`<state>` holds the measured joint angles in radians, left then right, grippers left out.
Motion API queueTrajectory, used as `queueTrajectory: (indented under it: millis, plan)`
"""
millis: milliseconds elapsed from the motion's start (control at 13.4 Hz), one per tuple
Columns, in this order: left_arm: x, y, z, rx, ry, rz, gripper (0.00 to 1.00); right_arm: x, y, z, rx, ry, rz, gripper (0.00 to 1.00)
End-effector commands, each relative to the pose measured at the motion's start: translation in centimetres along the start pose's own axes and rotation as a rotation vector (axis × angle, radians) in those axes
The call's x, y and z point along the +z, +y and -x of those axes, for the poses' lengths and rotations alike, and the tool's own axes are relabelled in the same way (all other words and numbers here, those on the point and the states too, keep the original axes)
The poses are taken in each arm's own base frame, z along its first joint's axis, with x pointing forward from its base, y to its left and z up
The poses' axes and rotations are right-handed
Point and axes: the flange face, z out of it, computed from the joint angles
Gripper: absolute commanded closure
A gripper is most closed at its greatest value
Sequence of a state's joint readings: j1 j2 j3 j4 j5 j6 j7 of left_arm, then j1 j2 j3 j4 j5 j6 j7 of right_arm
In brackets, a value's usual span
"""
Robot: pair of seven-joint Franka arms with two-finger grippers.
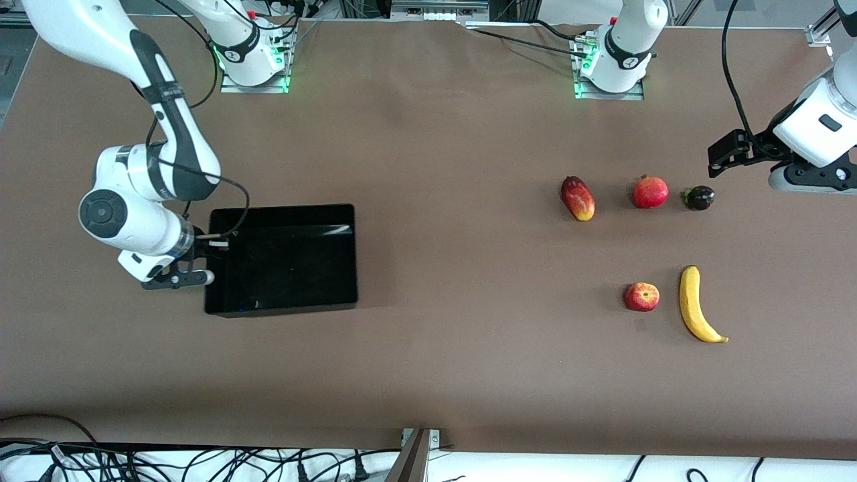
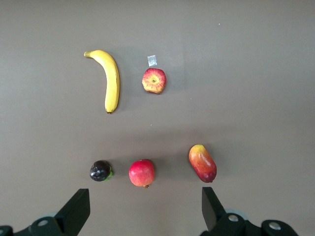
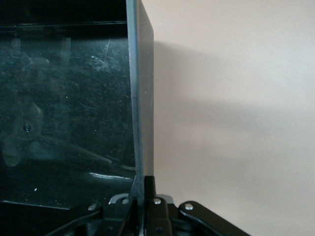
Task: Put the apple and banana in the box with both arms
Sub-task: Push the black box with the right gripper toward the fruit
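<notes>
The apple [image 1: 641, 296] lies on the brown table toward the left arm's end, with the yellow banana [image 1: 696, 304] beside it. Both show in the left wrist view, the apple [image 2: 154, 80] and the banana [image 2: 109, 78]. The black box [image 1: 288, 268] stands empty toward the right arm's end. My right gripper [image 1: 210, 260] is shut on the box's end wall [image 3: 140, 98], and its jaws [image 3: 142, 196] pinch the wall's rim. My left gripper [image 1: 722, 157] hangs open and empty in the air, with its fingers [image 2: 76, 209] wide apart.
A red-yellow mango-like fruit [image 1: 578, 198], a round red fruit with a crown tip [image 1: 650, 192] and a small dark fruit [image 1: 699, 197] lie in a row farther from the front camera than the apple. A small tape patch [image 2: 152, 61] lies by the apple.
</notes>
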<state>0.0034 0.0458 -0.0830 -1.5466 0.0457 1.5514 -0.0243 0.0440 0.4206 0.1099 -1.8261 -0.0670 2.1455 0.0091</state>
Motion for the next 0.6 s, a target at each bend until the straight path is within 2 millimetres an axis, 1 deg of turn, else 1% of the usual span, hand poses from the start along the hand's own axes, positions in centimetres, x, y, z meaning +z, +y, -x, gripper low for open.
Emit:
queueTrajectory:
  millis: [0,149,223,298,372,521]
  plan:
    - [0.0,0.1,0.1,0.000,0.003,0.002,0.00,-5.0,-7.1,-0.9,-0.040,0.013,-0.059,1.00]
    - [0.0,0.1,0.1,0.000,0.003,0.002,0.00,-5.2,-13.2,-0.8,-0.026,0.016,-0.100,1.00]
    - [0.1,0.1,0.1,0.000,0.001,0.002,0.00,-4.4,-15.6,-0.7,0.000,0.005,-0.098,1.00]
    - [0.1,0.1,0.1,0.000,0.001,0.002,0.00,-3.6,-18.6,-0.3,0.022,-0.005,-0.098,1.00]
    - [0.1,0.1,0.1,0.000,0.001,0.002,0.00,-3.0,-22.1,0.0,0.044,-0.003,-0.100,1.00]
    - [0.2,0.1,0.1,0.002,0.000,0.003,0.00,-2.3,-27.6,-0.9,0.109,0.004,-0.139,1.00]
